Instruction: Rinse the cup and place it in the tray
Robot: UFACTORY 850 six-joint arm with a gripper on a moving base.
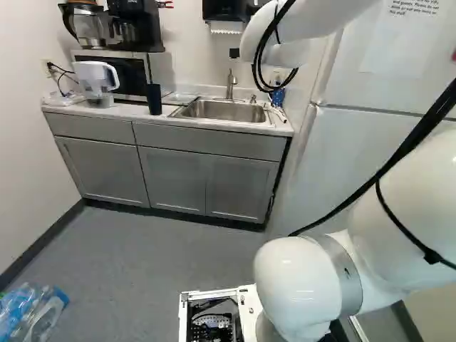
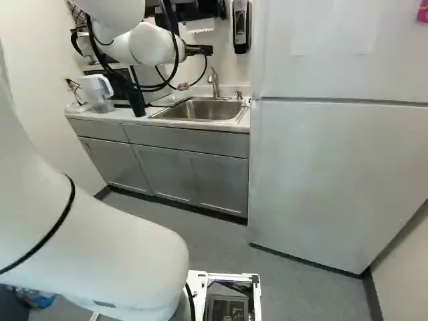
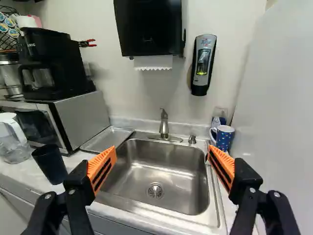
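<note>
"If the blue mug [image 3: 225, 138] is the one to rinse, where is it from here?"

"Upright in the corner between the sink [image 3: 186, 186] and the fridge [image 2: 334, 174], its handle towards the tap [image 3: 164, 125]. There's a small bottle [image 3: 219, 115] just behind; one push too deep and that goes over."

"And the gripper [image 3: 162, 148]?"

"Fingers wide apart, nothing between them, out over the basin. I'd guess the pick comes first. That fridge leaves little room for the outer finger; a scrape could shove the mug towards the basin. Catch it by the handle alone and it may swing."

"Couldn't they mean the dark cup [image 3: 50, 164]?"

"Could be, I can't tell which. It's across the sink, close to the pitcher [image 3: 13, 139], so a wide reach might clip that instead."

"What about the rinse?"

"Lift too high under the spout and the cup knocks it. Wet sides might slip in the pads, too."

"Then the tray [image 3: 106, 138]?"

"Squeezed in beside the microwave [image 3: 85, 117]. Set down on its rim, a cup would likely tip, and those loose cables [image 2: 175, 60] on the arm could snag."
</note>
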